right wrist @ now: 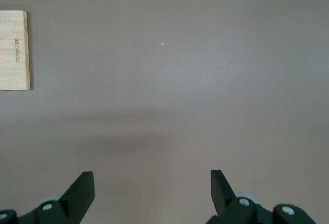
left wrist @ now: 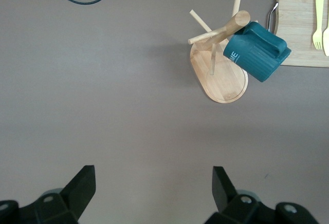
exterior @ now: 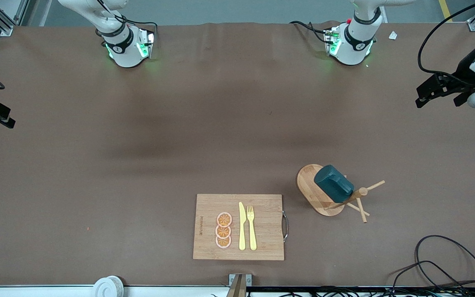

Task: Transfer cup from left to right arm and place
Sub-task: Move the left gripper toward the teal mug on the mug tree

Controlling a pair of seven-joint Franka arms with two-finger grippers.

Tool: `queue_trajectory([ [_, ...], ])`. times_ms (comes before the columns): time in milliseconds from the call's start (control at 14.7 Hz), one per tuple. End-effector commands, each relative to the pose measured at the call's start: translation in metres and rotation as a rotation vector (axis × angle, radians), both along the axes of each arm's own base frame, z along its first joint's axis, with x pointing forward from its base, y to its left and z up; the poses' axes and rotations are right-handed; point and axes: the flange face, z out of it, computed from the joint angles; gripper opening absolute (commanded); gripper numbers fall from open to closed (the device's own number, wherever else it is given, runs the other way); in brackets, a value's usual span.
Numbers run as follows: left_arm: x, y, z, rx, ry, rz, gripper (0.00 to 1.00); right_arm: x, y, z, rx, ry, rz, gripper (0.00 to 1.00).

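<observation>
Cup (exterior: 333, 186) hangs on rack (exterior: 322, 194), lettering apparently visible only from left wrist; both end effectors wide, empty.

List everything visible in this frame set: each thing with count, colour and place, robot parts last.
cup: one, dark teal, hung on the mug tree, toward the left arm's end
mug tree: one, light wood, oval base, beside the cutting board
cutting board: one, bamboo, metal handle, near the front camera
orange slices: three, orange, in a row on the board
knife: one, yellow, on the board
fork: one, yellow, beside the knife
cables: black, table corner nearest the camera
left gripper: open, empty, over bare table
right gripper: open, empty, over bare table
</observation>
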Motion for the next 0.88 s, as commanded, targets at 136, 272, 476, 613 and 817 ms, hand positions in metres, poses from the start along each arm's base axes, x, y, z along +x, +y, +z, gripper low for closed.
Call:
queue_trajectory([
  [136, 0.003, 0.001, 0.000, -0.010, 0.022, 0.007, 1.00, -0.005, -0.004, 0.005, 0.002, -0.009, 0.011, 1.00],
  [272, 0.018, -0.001, -0.014, -0.014, 0.028, 0.011, 1.00, -0.005, -0.005, 0.005, 0.002, -0.009, 0.008, 1.00],
  [476, 0.052, -0.011, -0.035, -0.076, 0.033, 0.143, 1.00, -0.004, -0.004, 0.006, 0.002, -0.009, 0.009, 1.00],
  [613, 0.074, -0.021, -0.051, -0.097, 0.010, 0.282, 1.00, -0.004, -0.004, 0.006, 0.000, -0.009, 0.012, 1.00],
  [817, 0.101, -0.030, -0.079, -0.154, 0.003, 0.423, 1.00, -0.003, -0.004, 0.003, 0.002, -0.004, 0.014, 1.00],
])
